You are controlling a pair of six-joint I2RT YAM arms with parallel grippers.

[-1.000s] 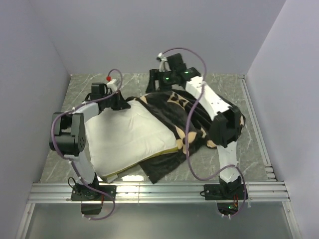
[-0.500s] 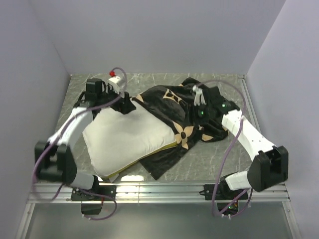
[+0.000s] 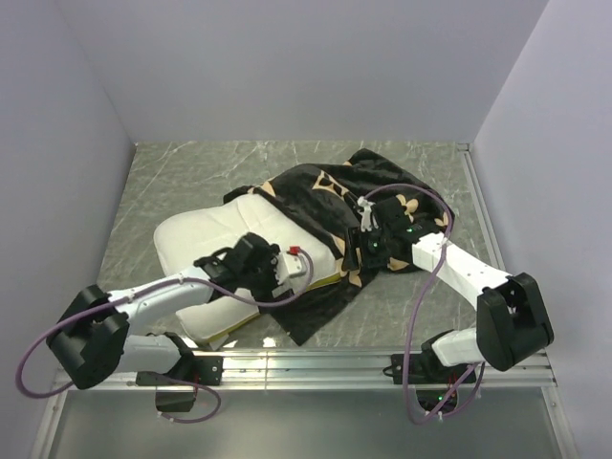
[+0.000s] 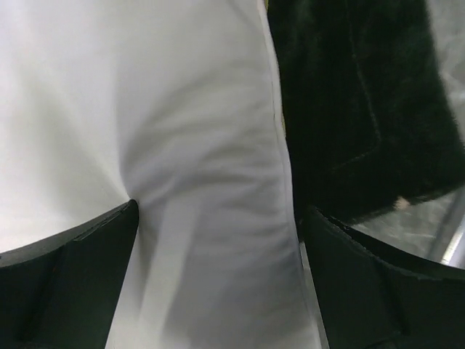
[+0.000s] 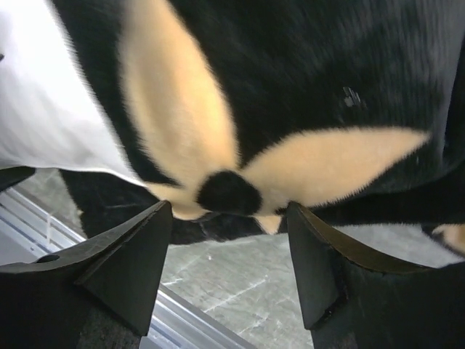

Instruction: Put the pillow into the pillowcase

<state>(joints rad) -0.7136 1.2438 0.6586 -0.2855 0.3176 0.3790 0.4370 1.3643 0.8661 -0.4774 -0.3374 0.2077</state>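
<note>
Pillow (image 4: 109,87) beneath left gripper (image 4: 221,211).

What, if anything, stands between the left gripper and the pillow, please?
Nothing visible: the open left gripper is right at the bare white pillow, beside the edge where the black pillowcase begins.

pillow (image 3: 206,244) right end hidden inside pillowcase (image 3: 316,196), near edge partly behind left arm (image 3: 158,295), flower print (image 5: 218,167) blurred, cropped by right wrist view's edges
</note>
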